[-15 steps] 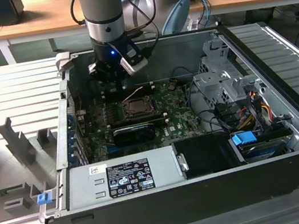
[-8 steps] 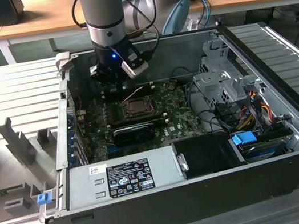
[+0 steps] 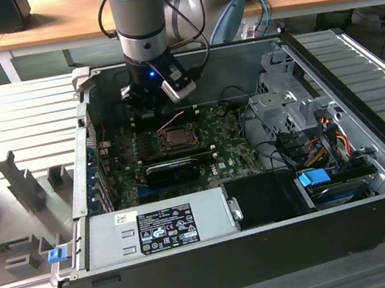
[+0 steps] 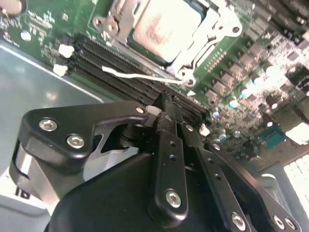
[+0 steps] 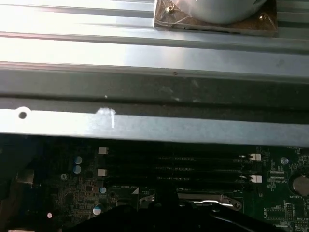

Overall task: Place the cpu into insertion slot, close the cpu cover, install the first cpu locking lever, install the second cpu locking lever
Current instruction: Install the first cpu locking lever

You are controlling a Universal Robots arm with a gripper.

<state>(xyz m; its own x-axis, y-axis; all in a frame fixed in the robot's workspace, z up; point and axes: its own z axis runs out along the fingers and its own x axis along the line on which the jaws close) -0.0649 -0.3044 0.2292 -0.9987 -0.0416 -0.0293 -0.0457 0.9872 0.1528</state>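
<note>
Gripper point(image 4: 161, 108) — fingers drawn together over the black memory slots point(image 4: 130, 77) beside the insertion slot point(image 3: 176, 137), nothing visibly between them; a thin locking lever point(image 4: 145, 77) lies just ahead of the fingertips. The cpu point(image 4: 164, 26) — silver-grey top face up, seated in the insertion slot, with the cpu cover point(image 4: 212, 29) framing it. Surround — green motherboard point(image 3: 223, 146) inside the open computer case point(image 3: 361, 84), arm reaching down at the far side in the exterior view.
</note>
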